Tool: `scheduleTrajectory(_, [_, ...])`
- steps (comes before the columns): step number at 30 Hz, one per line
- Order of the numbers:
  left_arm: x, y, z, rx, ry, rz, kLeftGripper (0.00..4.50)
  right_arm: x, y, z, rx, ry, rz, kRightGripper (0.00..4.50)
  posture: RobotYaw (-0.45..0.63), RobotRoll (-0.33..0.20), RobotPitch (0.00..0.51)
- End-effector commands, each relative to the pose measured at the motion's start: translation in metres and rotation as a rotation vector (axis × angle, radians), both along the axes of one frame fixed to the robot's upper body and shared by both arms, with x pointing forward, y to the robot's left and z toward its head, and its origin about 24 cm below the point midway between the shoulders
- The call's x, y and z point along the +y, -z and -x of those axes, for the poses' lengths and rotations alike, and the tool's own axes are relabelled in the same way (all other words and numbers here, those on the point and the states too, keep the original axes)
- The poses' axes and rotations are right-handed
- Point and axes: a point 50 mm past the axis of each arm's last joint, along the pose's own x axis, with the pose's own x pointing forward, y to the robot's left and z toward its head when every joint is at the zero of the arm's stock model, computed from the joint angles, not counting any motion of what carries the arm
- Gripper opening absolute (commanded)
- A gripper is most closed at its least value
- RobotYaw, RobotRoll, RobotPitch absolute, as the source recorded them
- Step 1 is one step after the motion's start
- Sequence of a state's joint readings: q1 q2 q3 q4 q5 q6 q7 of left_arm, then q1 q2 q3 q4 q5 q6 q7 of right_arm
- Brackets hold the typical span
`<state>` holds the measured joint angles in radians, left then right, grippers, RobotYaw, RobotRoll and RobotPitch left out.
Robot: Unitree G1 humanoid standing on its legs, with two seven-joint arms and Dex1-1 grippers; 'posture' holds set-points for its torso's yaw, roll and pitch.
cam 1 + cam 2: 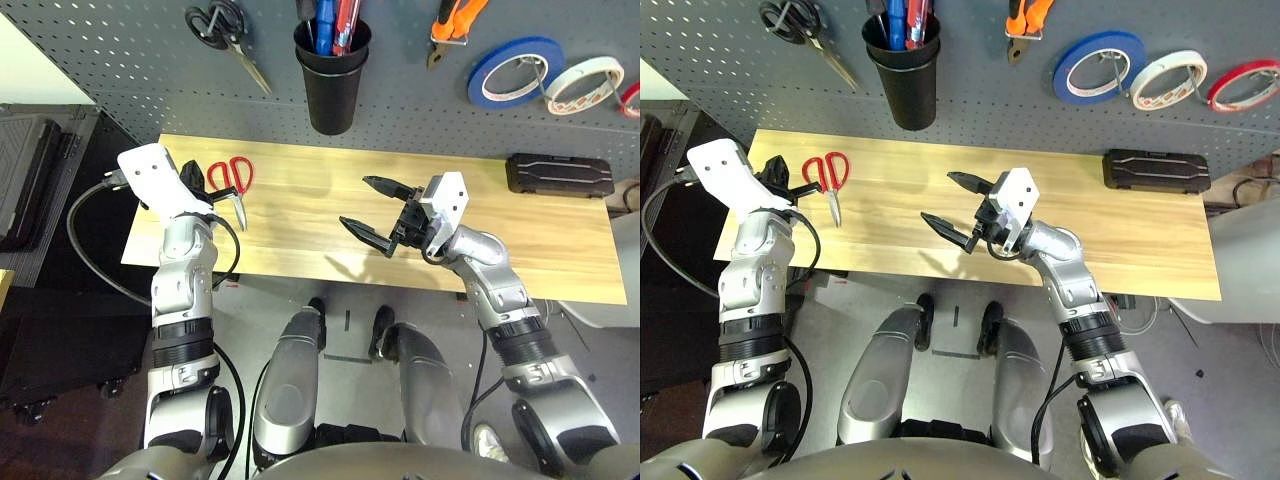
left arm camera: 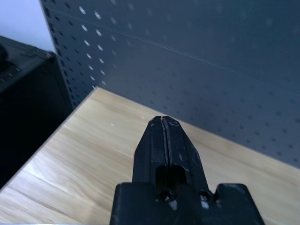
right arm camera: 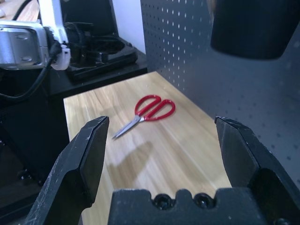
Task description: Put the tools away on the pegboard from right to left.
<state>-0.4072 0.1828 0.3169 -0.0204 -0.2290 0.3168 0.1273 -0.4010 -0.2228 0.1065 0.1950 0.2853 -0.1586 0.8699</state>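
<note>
Light wood makes up the surface, a long plank running across the middle of the head view, with a dark grey pegboard standing behind it along the top of the frame.

On the pegboard, from the right of the frame to the left: a red tape ring at the edge, a white tape ring, a blue tape ring, orange-and-black pliers hanging at the top, a black cup holding upright tools with blue and red handles, and black-handled scissors at the upper left.

Red scissors lie flat on the surface at the left of the frame, handles toward the pegboard and blades pointing to the near edge. A black case lies on the surface at the far right.

At the left, the left gripper is raised above the surface, just beside the red scissors, its two black fingers pressed together with nothing between them. The wrist view shows the fingertips closed tight over bare wood, pointing toward the pegboard.

In the middle of the frame, the right gripper hovers over the surface with its fingers spread wide and empty, pointing toward the left. Its wrist view looks between the open fingers at the red scissors, well apart from them.
</note>
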Motion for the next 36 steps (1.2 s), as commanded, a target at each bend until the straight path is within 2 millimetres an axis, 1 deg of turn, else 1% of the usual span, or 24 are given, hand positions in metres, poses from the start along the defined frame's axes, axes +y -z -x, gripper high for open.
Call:
scheduleTrajectory(1, [0.013,0.021,0.001,0.105,-0.068,-0.010,0.21,-0.002,0.007,0.003,0.003,0.002,0.010,4.50,0.34,0.000,0.256])
scheduleTrajectory(3, [0.016,0.026,-0.005,0.143,-0.076,-0.022,0.71,-0.002,0.008,0.003,0.000,0.012,0.021,4.50,0.34,0.000,0.257])
scheduleTrajectory(5, [0.020,0.029,-0.013,0.174,-0.078,-0.039,1.40,-0.001,0.010,0.003,-0.003,0.021,0.044,4.50,0.32,0.000,0.268])
scheduleTrajectory(7, [0.021,0.030,-0.021,0.190,-0.079,-0.049,2.23,-0.001,0.013,0.003,0.001,0.028,0.067,4.50,0.31,0.000,0.279])
scheduleTrajectory(8, [0.021,0.031,-0.025,0.201,-0.078,-0.054,2.53,0.000,0.015,0.004,0.011,0.032,0.083,4.50,0.30,0.000,0.285])
scheduleTrajectory(9, [0.021,0.032,-0.028,0.211,-0.075,-0.061,2.99,0.000,0.018,0.005,0.020,0.036,0.097,4.50,0.30,0.000,0.292])
scheduleTrajectory(13, [0.020,0.039,-0.037,0.246,-0.082,-0.078,4.49,0.004,0.027,0.009,0.045,0.032,0.131,4.50,0.29,0.000,0.321])
scheduleTrajectory(16, [0.024,0.049,-0.042,0.303,-0.110,-0.092,4.49,0.007,0.033,0.012,0.073,0.034,0.154,4.50,0.28,0.000,0.340])
scheduleTrajectory(19, [0.027,0.055,-0.044,0.338,-0.127,-0.113,4.49,0.010,0.037,0.014,0.088,0.033,0.180,4.50,0.27,0.000,0.355])
scheduleTrajectory(23, [0.031,0.062,-0.044,0.385,-0.159,-0.128,4.49,0.016,0.038,0.014,0.093,0.037,0.192,4.50,0.25,0.000,0.384])
scheduleTrajectory(25, [0.032,0.064,-0.044,0.395,-0.164,-0.132,4.49,0.017,0.038,0.014,0.093,0.038,0.193,4.50,0.25,0.000,0.387])
scheduleTrajectory(29, [0.030,0.070,-0.045,0.421,-0.152,-0.141,4.49,0.021,0.037,0.015,0.095,0.037,0.198,4.50,0.23,0.000,0.409])
scheduleTrajectory(36, [0.027,0.077,-0.048,0.449,-0.141,-0.141,4.49,0.026,0.038,0.019,0.106,0.037,0.200,4.50,0.21,0.000,0.425])
